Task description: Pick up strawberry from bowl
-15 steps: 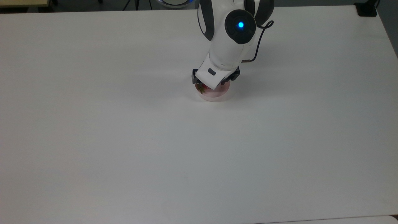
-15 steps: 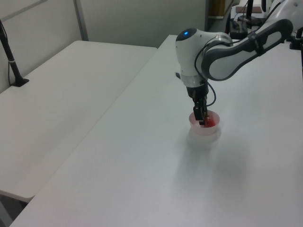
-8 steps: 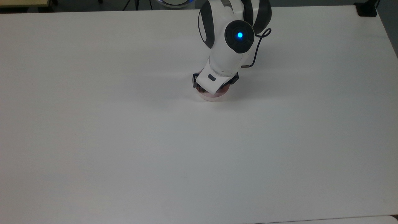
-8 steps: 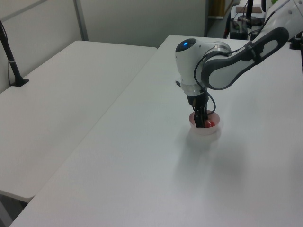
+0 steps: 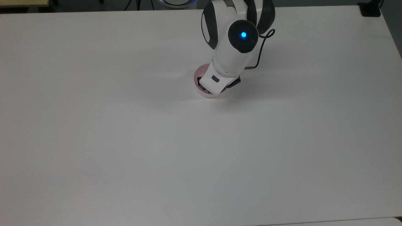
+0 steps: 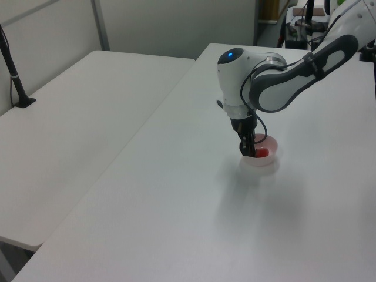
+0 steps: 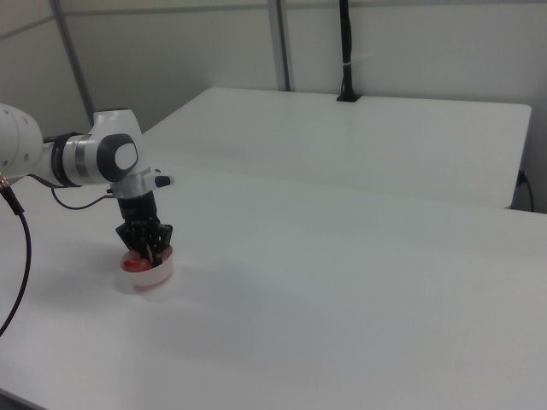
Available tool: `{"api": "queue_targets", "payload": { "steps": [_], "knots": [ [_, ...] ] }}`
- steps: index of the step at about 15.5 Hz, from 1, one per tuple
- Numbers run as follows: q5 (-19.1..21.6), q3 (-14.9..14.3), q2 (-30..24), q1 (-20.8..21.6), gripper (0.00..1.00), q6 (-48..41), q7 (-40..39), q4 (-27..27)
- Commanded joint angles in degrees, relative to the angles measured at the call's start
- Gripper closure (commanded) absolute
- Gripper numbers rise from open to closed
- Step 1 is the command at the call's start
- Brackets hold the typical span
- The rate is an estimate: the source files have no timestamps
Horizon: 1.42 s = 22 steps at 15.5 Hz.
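Gripper (image 6: 246,151) is down inside the bowl (image 6: 263,162), pointing straight down, wrist stacked over it. Taking the left view from left to right: the black fingers (image 6: 245,144) come first, at the bowl's near-left rim, then the strawberry (image 6: 262,153), red, lying in the bowl just to the fingers' right and touching or nearly touching them, then the far wall of the bowl. In the right view the order flips: red fruit (image 7: 132,264) sits at the left of the fingertips, gripper (image 7: 147,248) at the right, inside the pale bowl (image 7: 160,272). In the top view the wrist covers most of the bowl (image 5: 199,74). Cannot tell whether the fingers are apart or clamped; the fruit looks beside them rather than between, though that is a judgement. Step in hand: securing the grasp. To do it well, centre the fruit between the pads, close gently on the glossy body below the cap, avoid pressing the light bowl's wall, then lift straight up and check the bowl stays on the table (image 6: 176,200).
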Motion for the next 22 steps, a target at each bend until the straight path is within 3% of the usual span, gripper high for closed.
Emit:
{"api": "queue_targets", "payload": {
  "steps": [1,3,4,5,6,14,22],
  "knots": [
    [0.6,-0.6,-0.9,0.7,0.75,2.0,0.6,-1.6],
    [0.6,-0.6,-1.2,0.7,0.74,1.5,0.5,-1.3],
    [0.6,-0.6,-1.2,0.6,0.62,1.4,0.5,-1.3],
    [0.6,-0.6,-1.2,0.6,0.40,1.3,0.4,-1.4],
    [0.6,-0.6,-1.4,0.5,0.03,0.8,0.7,-1.4],
    [-0.2,-0.7,-4.8,0.1,0.00,-7.9,0.4,-1.4],
    [-0.2,-0.6,-3.2,0.0,0.00,-4.8,0.5,-2.3]
  ]
}}
